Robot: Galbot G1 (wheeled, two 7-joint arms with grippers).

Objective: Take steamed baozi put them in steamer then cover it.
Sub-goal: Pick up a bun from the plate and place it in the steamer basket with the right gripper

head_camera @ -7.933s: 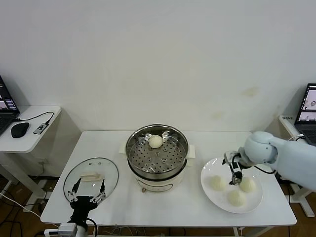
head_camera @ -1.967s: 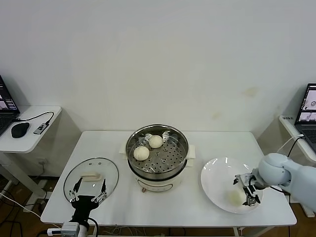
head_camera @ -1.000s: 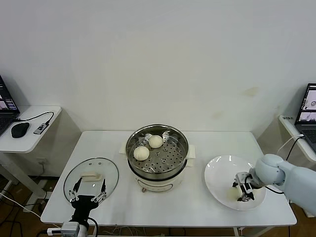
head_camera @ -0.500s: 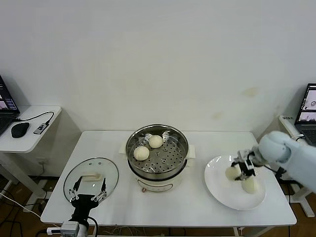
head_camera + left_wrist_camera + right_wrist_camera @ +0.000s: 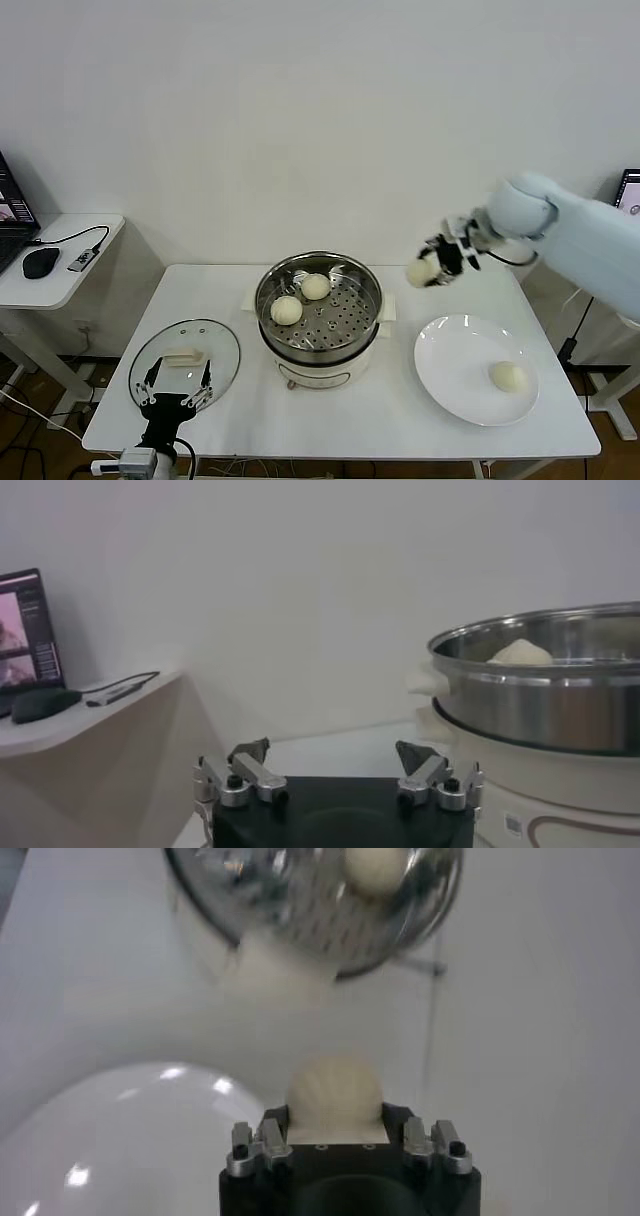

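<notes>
A: Where is the right gripper [image 5: 437, 262]?

B: Right of centre in the head view, raised above the counter [image 5: 450, 285] between the steamer [image 5: 318, 312] and the white plate [image 5: 452, 370]. It is pinching a steamed baozi [image 5: 421, 270], a cream-white bun that shows at the tip of the gripper. In the right wrist view the same bun [image 5: 335, 1093] sits lodged between the jaws, just above the gripper body [image 5: 349, 1148].

A: And the other buns?

B: Two lie on the perforated tray inside the steamer: one toward the back [image 5: 315, 286], one nearer the left rim [image 5: 286, 310]. They are close together; I cannot tell if they touch. A fourth bun [image 5: 508, 376] rests alone on the right part of the plate, at the lower right of the frame.

A: The left gripper?

B: It is parked low at the lower left of the head view [image 5: 175, 387], spread wide with nothing between its fingers. It hangs over the near edge of the glass lid [image 5: 185, 362], which lies flat on the counter left of the steamer. The left wrist view shows both fingers [image 5: 248, 768] held apart, with the steel steamer wall [image 5: 540, 695] to one side and a bun [image 5: 520, 653] peeking over its rim.

A: Is the steamer covered?

B: No, it stands open on its white base.
</notes>
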